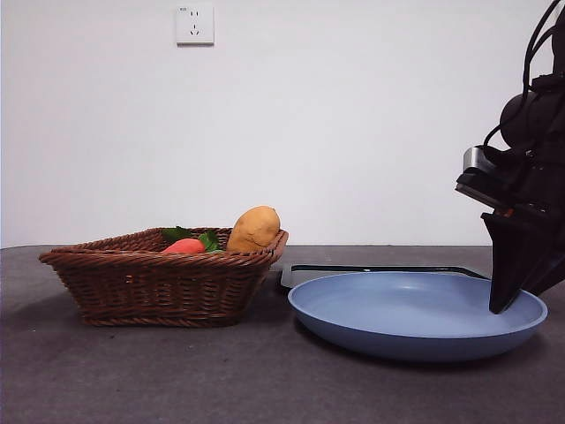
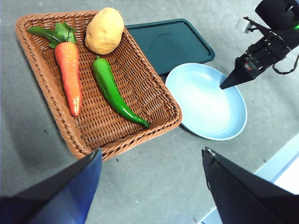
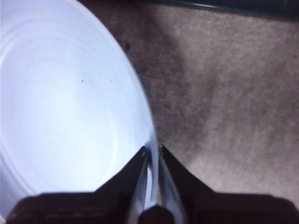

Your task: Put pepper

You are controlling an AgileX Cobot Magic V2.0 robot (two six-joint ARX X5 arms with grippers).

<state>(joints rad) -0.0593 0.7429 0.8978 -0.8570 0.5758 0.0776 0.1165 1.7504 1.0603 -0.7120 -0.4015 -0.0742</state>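
Observation:
The glossy dark green pepper [image 2: 112, 91] lies in the wicker basket [image 2: 135, 138] between a carrot [image 2: 69, 70] and a potato [image 2: 104, 30]. In the front view the basket [image 1: 159, 283] hides the pepper. My left gripper [image 2: 152, 151] is open and empty, high above the table near the basket's edge. My right gripper [image 3: 153, 149] is shut on the rim of the light blue plate [image 3: 60, 107]. It also shows in the front view [image 1: 499, 305] at the plate's [image 1: 415, 318] right edge, and in the left wrist view [image 2: 223, 86] at the plate [image 2: 205, 102].
A dark green tray [image 2: 168, 42] lies behind the plate and beside the basket; in the front view [image 1: 380, 268] only its edge shows. The potato [image 1: 254, 228] and carrot [image 1: 184, 246] rise above the basket's rim. A wall outlet [image 1: 194, 24] is behind.

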